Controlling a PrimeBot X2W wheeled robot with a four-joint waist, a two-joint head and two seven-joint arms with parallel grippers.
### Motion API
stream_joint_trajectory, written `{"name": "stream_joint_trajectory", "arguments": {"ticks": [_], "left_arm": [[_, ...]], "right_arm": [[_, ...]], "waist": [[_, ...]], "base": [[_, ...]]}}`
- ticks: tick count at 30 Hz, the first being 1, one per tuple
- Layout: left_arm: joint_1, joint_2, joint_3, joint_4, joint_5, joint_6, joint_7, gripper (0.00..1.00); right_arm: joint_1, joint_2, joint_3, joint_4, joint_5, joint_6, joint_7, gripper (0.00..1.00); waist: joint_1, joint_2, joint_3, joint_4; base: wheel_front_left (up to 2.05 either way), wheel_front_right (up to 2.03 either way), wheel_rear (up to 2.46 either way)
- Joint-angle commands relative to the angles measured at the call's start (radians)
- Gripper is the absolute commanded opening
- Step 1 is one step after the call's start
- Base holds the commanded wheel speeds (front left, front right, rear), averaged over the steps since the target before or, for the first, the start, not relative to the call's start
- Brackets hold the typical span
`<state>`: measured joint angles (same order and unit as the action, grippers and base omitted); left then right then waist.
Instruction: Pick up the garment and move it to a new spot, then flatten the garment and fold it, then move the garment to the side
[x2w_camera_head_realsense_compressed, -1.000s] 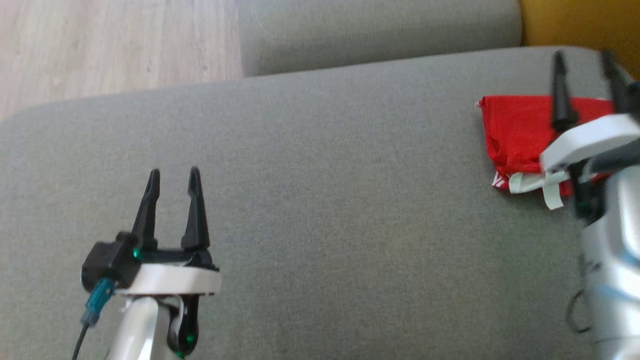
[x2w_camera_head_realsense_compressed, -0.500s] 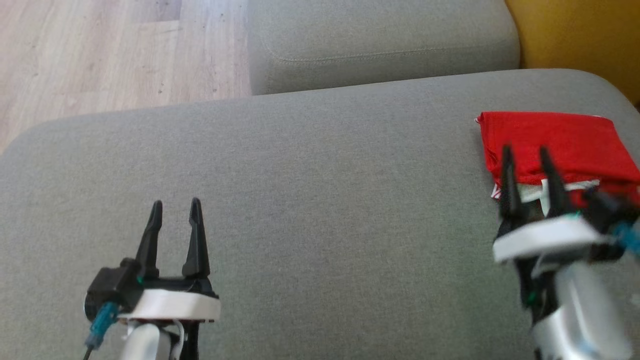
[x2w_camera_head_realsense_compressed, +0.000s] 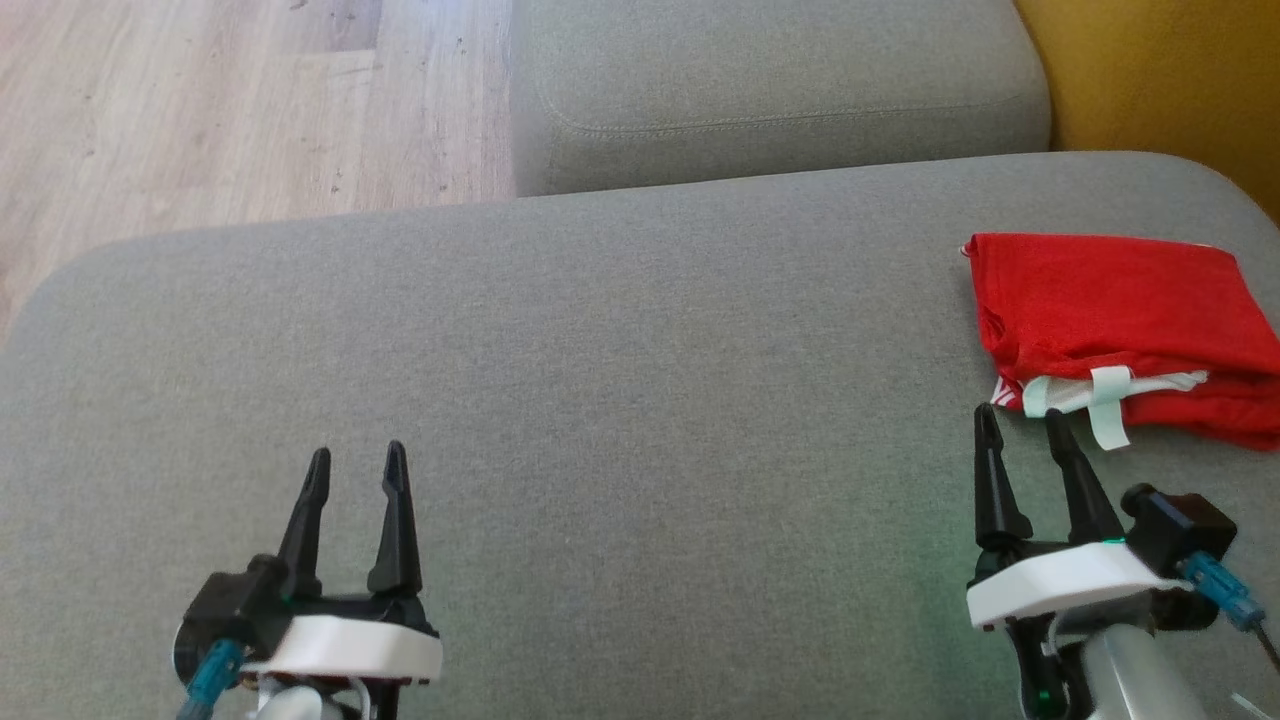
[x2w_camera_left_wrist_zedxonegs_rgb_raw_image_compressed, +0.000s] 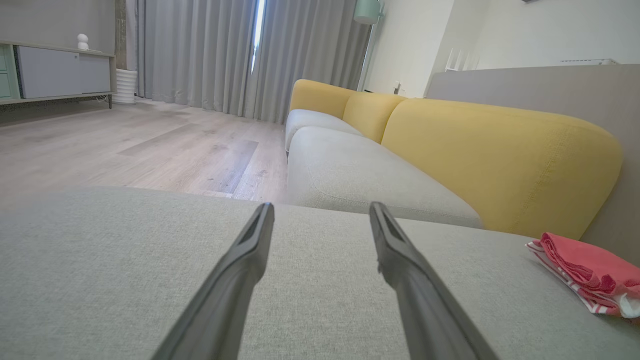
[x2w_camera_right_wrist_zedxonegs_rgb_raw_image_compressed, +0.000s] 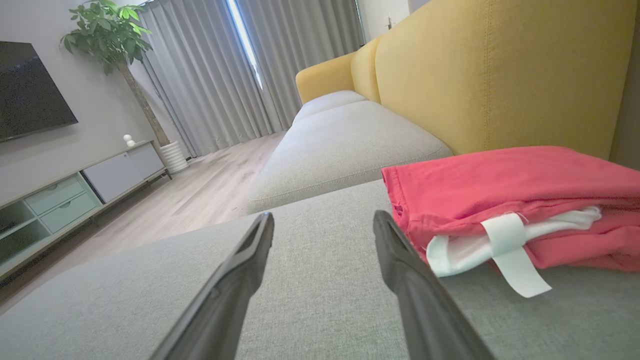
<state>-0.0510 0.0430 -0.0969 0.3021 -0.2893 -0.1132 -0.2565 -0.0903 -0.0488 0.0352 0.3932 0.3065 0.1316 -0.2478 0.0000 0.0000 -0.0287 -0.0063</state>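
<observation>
On the grey seat cushion (x2w_camera_head_realsense_compressed: 600, 420), head view: the folded red garment (x2w_camera_head_realsense_compressed: 1110, 300) lies at the far right. Its long axis runs left to right, and the frame's right edge cuts it off. Its open side, showing white lining and a white strip (x2w_camera_head_realsense_compressed: 1108, 415), faces me. The left gripper (x2w_camera_head_realsense_compressed: 357, 452) sits at lower left, jaws apart, nothing between them. The right gripper (x2w_camera_head_realsense_compressed: 1018, 413) sits at lower right, jaws apart and empty, tips just short of the garment's near left corner.

Left wrist view: my fingers spread above bare cushion, with the garment well off to the right beside the yellow backrest (x2w_camera_left_wrist_zedxonegs_rgb_raw_image_compressed: 500, 155).

Right wrist view: the garment lies flat just right of the right finger, layers stacked.

Change noted: a second ago the right gripper stood over the garment; it has since drawn back clear. The head camera also shifted slightly.
</observation>
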Motion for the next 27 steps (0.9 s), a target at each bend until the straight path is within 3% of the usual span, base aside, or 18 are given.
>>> {"name": "stream_joint_trajectory", "arguments": {"ticks": [1, 15, 25, 26, 27], "left_arm": [[-0.023, 0.007, 0.031, -0.041, -0.006, 0.001, -0.005, 1.00], [-0.019, 0.007, 0.040, -0.039, -0.055, -0.007, -0.005, 1.00], [-0.014, 0.007, 0.047, -0.047, -0.073, -0.001, -0.005, 1.00], [0.011, 0.000, 0.007, -0.011, -0.070, -0.001, 0.000, 0.00], [0.016, 0.000, 0.005, 0.003, -0.071, -0.001, 0.000, 0.00]], "right_arm": [[-0.023, -0.002, 0.024, -0.040, -0.006, -0.001, -0.014, 1.00], [-0.020, -0.001, 0.025, -0.080, -0.076, -0.001, -0.014, 1.00], [-0.023, -0.001, 0.026, -0.065, -0.035, -0.001, -0.014, 1.00], [0.000, 0.001, -0.001, -0.032, -0.034, 0.000, 0.000, 0.00], [0.002, 0.001, -0.001, -0.018, -0.034, 0.000, 0.002, 0.00]], "waist": [[0.0000, 0.0000, 0.000, 0.000], [0.0000, 0.0000, -0.003, -0.003], [0.0000, 0.0000, -0.006, -0.005], [0.0000, 0.0000, -0.006, -0.005], [0.0000, 0.0000, -0.006, -0.005]], "base": [[0.00, 0.00, 0.00], [0.00, 0.00, 0.00], [0.00, 0.00, 0.00], [0.00, 0.00, 0.00], [0.00, 0.00, 0.00]]}}
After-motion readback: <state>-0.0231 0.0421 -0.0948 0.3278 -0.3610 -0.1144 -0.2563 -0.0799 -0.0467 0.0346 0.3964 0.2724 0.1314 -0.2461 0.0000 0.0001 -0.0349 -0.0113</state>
